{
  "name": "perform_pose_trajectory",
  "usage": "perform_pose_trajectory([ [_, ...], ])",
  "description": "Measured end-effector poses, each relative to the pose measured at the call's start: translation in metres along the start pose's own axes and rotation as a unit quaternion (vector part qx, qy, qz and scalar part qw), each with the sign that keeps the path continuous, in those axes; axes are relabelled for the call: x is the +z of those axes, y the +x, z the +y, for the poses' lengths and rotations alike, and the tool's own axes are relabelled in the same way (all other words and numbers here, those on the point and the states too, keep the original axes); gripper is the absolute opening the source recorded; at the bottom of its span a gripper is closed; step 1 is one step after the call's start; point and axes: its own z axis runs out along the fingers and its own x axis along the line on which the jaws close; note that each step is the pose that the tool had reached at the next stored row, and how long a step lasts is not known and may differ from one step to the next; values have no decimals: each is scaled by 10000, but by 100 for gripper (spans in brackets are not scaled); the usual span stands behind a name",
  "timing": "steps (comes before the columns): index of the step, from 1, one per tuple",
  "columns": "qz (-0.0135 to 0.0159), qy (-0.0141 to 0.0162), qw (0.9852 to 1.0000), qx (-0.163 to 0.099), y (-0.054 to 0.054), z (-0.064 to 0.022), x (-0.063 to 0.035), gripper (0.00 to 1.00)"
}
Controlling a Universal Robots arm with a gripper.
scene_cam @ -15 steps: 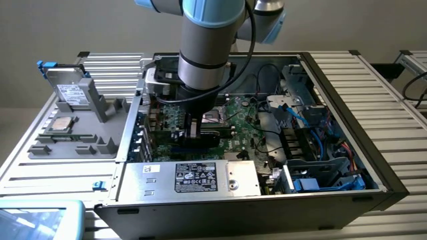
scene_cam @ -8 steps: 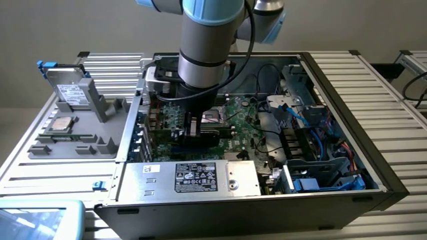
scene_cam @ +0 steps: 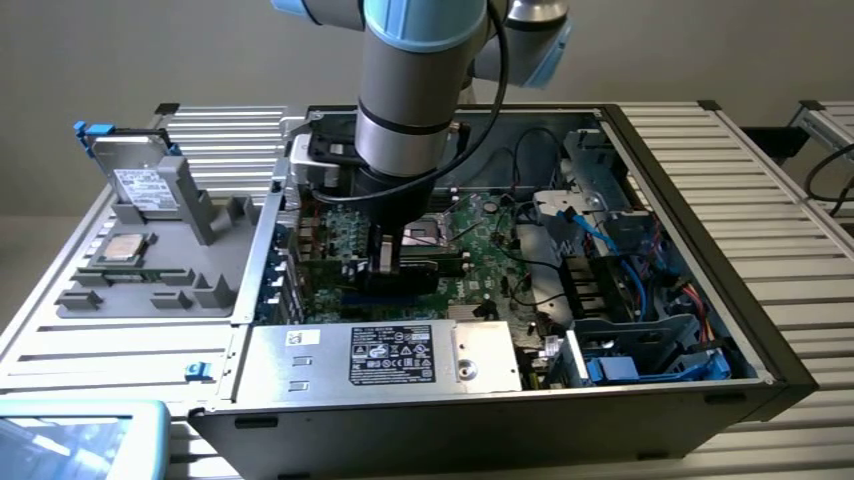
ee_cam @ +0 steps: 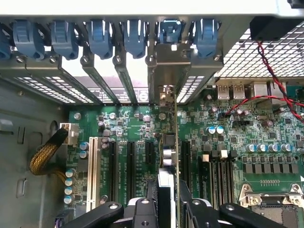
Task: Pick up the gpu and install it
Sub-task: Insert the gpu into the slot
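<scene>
Green-faced, thin rectangular gpu (ee_cam: pixel 169 142) stands on edge over a slot of the green motherboard (ee_cam: pixel 123 123) inside the open dark computer case (scene_cam: pixel 467 430), silver bracket at the rear openings. My claw (ee_cam: pixel 167 192) is clenched on its edge.

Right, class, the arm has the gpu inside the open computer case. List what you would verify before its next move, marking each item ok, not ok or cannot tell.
1. Grip: end effector closed on the gpu: ok.
2. Gpu upright, edge-on above the motherboard: ok.
3. Its silver bracket up at the case's rear slot openings: ok.
4. Gpu's lower edge fully seated in a slot: cannot tell.
5. Red and black wire well aside from the gpu: ok.
6. Yellow braided cable well aside from the gpu: ok.
</scene>
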Motion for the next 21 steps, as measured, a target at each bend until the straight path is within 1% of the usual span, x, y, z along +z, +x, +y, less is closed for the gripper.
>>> perform_pose_trajectory([
  [4,1,1,10000,1,0,0,2,28],
  [8,19,1,10000,4,-1,0,5,28],
  [21,19,1,10000,4,-7,0,9,28],
])
